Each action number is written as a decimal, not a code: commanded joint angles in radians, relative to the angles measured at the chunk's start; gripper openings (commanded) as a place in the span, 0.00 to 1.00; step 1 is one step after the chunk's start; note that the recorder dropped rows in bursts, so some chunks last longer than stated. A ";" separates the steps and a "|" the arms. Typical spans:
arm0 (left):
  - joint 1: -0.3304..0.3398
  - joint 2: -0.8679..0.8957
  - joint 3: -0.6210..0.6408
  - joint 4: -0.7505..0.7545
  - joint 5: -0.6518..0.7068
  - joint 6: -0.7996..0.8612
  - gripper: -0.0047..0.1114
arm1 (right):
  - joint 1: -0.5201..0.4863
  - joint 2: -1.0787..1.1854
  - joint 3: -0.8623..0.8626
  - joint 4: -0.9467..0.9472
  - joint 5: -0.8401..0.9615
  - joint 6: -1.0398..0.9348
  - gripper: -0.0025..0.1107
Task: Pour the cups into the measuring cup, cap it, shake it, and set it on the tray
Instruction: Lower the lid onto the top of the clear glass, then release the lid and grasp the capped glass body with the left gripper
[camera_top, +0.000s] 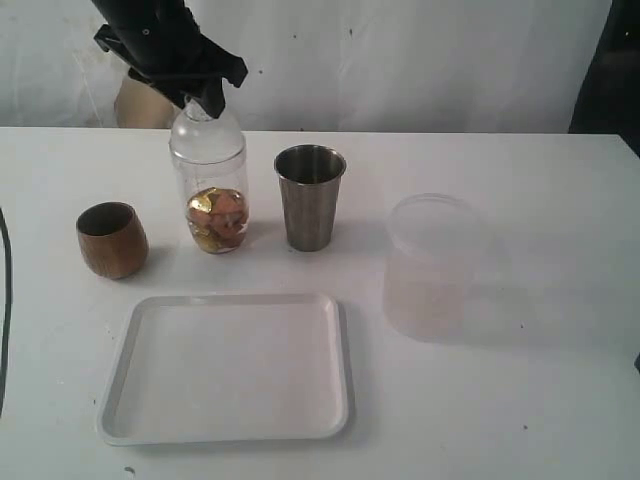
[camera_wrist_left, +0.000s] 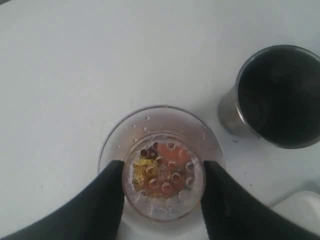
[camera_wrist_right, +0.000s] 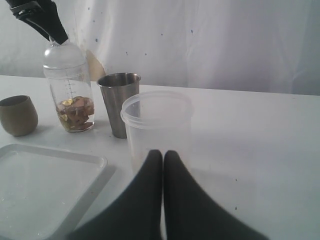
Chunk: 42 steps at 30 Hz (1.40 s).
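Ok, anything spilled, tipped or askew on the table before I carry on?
Nothing stands out. The tall clear graduated measuring cup stands upright with its clear domed cap seated, the left gripper closed on the neck. The brown wooden cup, steel tumbler and frosted plastic cup are upright, and the white tray shows no spill.

Closed tool (camera_wrist_right: 163, 154) near frosted cup (camera_wrist_right: 157, 125)
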 joint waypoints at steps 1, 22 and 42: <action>-0.003 0.044 0.007 -0.020 0.024 -0.003 0.24 | -0.006 -0.006 0.006 0.002 -0.005 -0.009 0.02; -0.003 0.049 0.212 -0.032 -0.013 -0.020 0.17 | -0.006 -0.006 0.006 0.002 -0.005 -0.009 0.02; -0.003 -0.031 0.215 -0.016 -0.099 -0.027 0.70 | -0.006 -0.006 0.006 0.002 -0.005 -0.009 0.02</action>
